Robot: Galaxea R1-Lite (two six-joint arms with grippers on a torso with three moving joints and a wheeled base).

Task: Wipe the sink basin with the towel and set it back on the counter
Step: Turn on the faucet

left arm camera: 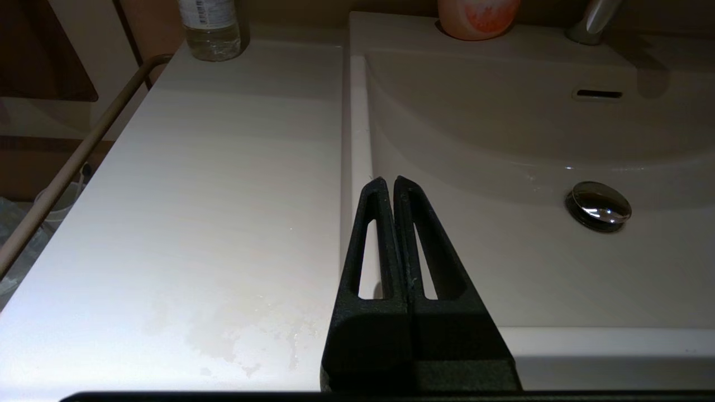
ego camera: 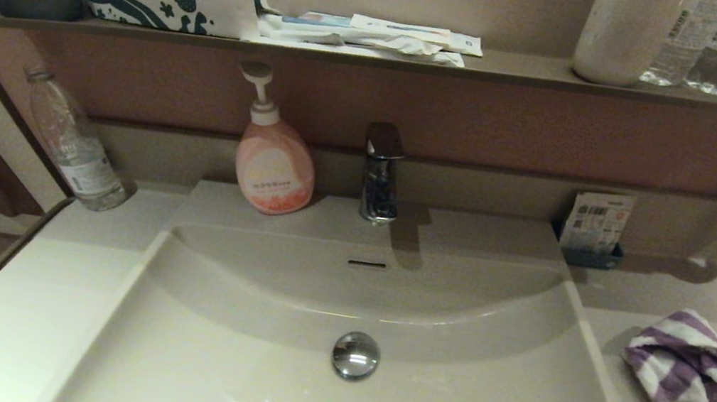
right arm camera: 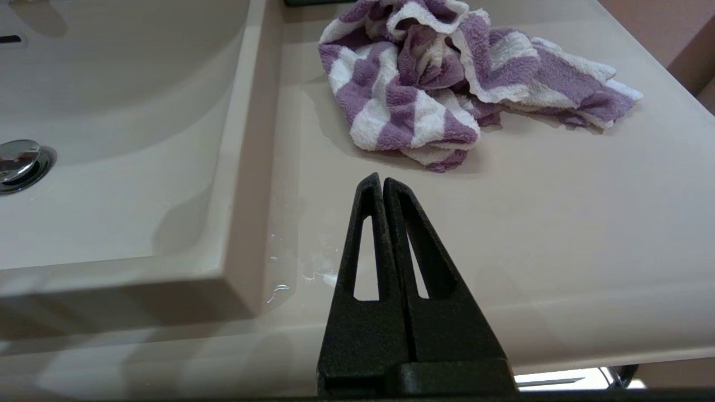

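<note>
The purple-and-white striped towel [ego camera: 703, 385] lies crumpled on the counter [ego camera: 672, 308] to the right of the sink basin [ego camera: 486, 394]. The basin has a chrome drain plug [ego camera: 355, 355] and a small overflow slot [ego camera: 366, 263]. Neither arm shows in the head view. My right gripper [right arm camera: 381, 180] is shut and empty, hovering over the counter's front part, short of the towel [right arm camera: 435, 84]. My left gripper [left arm camera: 389, 181] is shut and empty over the basin's left rim, with the drain plug [left arm camera: 597, 205] off to its side.
A chrome faucet [ego camera: 381, 172] and a pink soap pump bottle [ego camera: 272, 162] stand behind the basin. A clear water bottle [ego camera: 76, 145] sits at the counter's left rear, a small card holder [ego camera: 595, 228] at right rear. The brown shelf [ego camera: 381, 57] above holds packets, bottles and a box.
</note>
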